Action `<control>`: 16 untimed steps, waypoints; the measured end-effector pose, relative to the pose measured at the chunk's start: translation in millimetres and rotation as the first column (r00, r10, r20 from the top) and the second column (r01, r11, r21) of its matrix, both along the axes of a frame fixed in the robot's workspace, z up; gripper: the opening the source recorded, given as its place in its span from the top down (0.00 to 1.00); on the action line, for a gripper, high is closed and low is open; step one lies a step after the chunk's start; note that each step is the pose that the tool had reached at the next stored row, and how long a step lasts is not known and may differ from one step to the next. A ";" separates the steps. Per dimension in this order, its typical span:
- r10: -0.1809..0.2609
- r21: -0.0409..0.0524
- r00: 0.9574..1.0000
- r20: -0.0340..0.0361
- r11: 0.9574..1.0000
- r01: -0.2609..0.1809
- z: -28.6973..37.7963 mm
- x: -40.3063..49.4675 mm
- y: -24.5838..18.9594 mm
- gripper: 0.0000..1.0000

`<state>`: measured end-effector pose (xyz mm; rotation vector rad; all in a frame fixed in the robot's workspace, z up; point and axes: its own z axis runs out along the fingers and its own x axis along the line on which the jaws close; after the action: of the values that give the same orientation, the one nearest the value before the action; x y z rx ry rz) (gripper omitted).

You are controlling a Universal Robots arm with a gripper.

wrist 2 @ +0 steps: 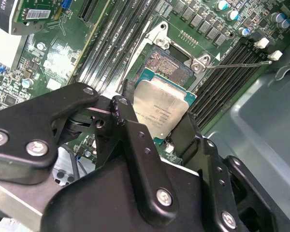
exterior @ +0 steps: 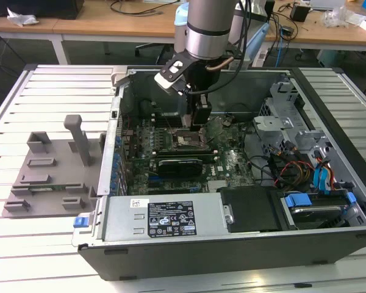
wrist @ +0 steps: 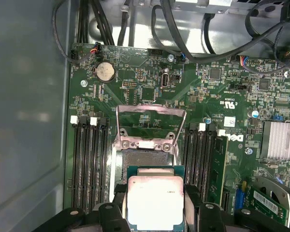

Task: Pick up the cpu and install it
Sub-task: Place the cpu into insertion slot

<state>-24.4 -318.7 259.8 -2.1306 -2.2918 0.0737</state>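
Note:
The cpu (wrist 2: pixel 162 106) (wrist: pixel 155 200) is a flat square chip with a silver metal top and a green rim. My gripper (wrist 2: pixel 157 123) (wrist: pixel 155 210) is shut on it, with black fingers (wrist 2: pixel 124 110) (wrist: pixel 117 205) pressing two opposite edges. The chip hangs level just above and partly over the open socket (wrist 2: pixel 173 65) (wrist: pixel 144 157) on the green motherboard. The socket's metal load plate (wrist: pixel 151 123) is flipped up. In the exterior view the gripper (exterior: pixel 196 119) reaches down into the computer case, right over the socket (exterior: pixel 187 140).
Memory slots (wrist: pixel 87 164) flank the socket on both sides. Black cables (wrist: pixel 193 34) run along the board's edge. The case wall (exterior: pixel 116 140) stands close on the exterior view's left, drive bays (exterior: pixel 305 152) on its right. A grey fixture (exterior: pixel 49 171) lies outside the case.

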 end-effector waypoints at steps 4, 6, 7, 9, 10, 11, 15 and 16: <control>0.000 0.000 1.000 0.000 1.000 0.000 -0.6 0.0 0.0 0.45; 0.000 0.000 1.000 0.000 1.000 0.000 -0.6 0.0 0.0 0.45; 0.000 0.000 1.000 0.000 1.000 0.000 -0.6 -0.1 0.0 0.45; 0.000 0.000 1.000 0.000 1.000 0.000 -1.3 -0.1 0.0 0.45; 0.000 0.000 1.000 0.000 1.000 0.000 -1.6 -0.2 0.0 0.45; 0.000 0.000 1.000 0.000 1.000 0.000 -1.8 -0.2 0.0 0.45; 0.000 0.000 1.000 0.000 1.000 0.000 -3.1 -0.4 0.0 0.45; 0.000 0.000 1.000 0.000 1.000 0.000 -3.5 -0.4 0.0 0.45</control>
<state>-24.8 -318.7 256.3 -2.1308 -2.2916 0.0733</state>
